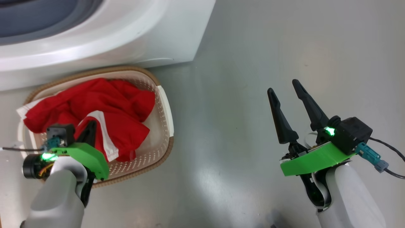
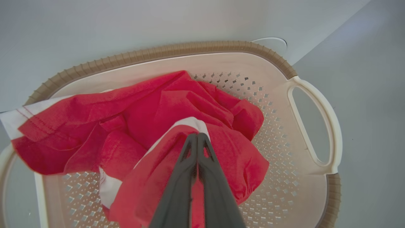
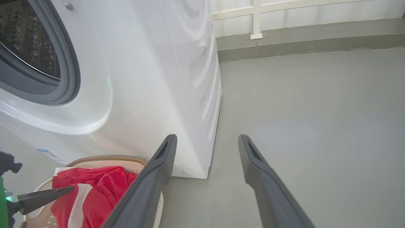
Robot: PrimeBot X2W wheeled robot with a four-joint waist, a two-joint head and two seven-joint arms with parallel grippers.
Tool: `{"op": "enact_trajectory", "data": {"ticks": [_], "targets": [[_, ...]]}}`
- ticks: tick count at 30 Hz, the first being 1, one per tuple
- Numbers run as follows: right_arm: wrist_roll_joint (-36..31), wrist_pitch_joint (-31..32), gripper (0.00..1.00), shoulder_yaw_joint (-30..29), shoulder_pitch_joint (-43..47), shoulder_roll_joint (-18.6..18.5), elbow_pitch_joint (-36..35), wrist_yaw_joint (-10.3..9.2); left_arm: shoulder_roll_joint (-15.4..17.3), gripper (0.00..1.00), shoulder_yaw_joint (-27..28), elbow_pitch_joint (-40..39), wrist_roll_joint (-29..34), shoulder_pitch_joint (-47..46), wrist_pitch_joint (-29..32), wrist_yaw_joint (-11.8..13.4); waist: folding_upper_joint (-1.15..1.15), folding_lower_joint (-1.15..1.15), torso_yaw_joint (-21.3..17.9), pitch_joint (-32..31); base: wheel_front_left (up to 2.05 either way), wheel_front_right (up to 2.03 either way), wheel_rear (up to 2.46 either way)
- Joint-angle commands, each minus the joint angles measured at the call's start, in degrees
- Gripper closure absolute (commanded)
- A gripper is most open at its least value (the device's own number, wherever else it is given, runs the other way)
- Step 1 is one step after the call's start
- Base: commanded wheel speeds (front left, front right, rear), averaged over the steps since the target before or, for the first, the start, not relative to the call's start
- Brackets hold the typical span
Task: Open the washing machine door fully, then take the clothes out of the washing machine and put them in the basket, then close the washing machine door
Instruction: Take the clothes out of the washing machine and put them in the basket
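The cream basket (image 1: 95,71) stands on the floor against the white washing machine (image 1: 126,31). Red clothes (image 1: 107,98) with a white stripe lie bunched in it, one white hem hanging over the left rim. My left gripper (image 1: 91,125) points down into the basket. In the left wrist view it (image 2: 196,136) is shut on a raised fold of the clothes (image 2: 152,107) at the white stripe. My right gripper (image 1: 283,86) hovers open above bare floor, right of the basket. The machine's opening shows its grey gasket (image 3: 68,63) and steel drum (image 3: 28,38). The washing machine door is out of view.
Grey floor (image 1: 253,47) stretches to the right of the machine and basket. In the right wrist view a low curb and a wall with a white frame (image 3: 256,19) close the far side. A dark cable (image 1: 389,148) trails from my right wrist.
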Motion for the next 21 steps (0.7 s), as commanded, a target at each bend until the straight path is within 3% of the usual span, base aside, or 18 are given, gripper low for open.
{"op": "enact_trajectory", "data": {"ticks": [1, 17, 19, 21], "targets": [[-0.2, -0.3, 0.0, 1.4, -0.1, 0.3, -1.5, 0.09, 2.4, 1.0, 0.8, 0.7, -0.6, -0.8, -0.5, -0.2, 0.0, 0.0, -0.9, 1.4, 0.0, 0.0, 0.0], [-0.7, -0.3, 0.0, 2.3, -0.5, 0.5, -1.6, 0.09, 2.9, 1.0, -4.2, 7.8, -5.9, -5.0, -0.5, -0.2, 0.0, 0.0, -1.6, 3.2, 0.0, 0.0, 0.0], [-0.8, -0.3, 0.0, 2.3, -0.5, 0.4, -1.5, 0.09, 3.0, 0.85, -4.7, 8.0, -6.9, -5.1, -0.5, -0.2, 0.0, 0.0, -1.6, 3.0, 0.0, 0.0, 0.0], [-0.8, -0.3, 0.0, 2.2, -0.5, 0.4, -1.5, 0.09, 3.0, 0.54, -5.3, 8.0, -7.8, -5.0, -0.5, -0.2, 0.0, 0.0, -1.5, 2.7, 0.0, 0.0, 0.0]]}}
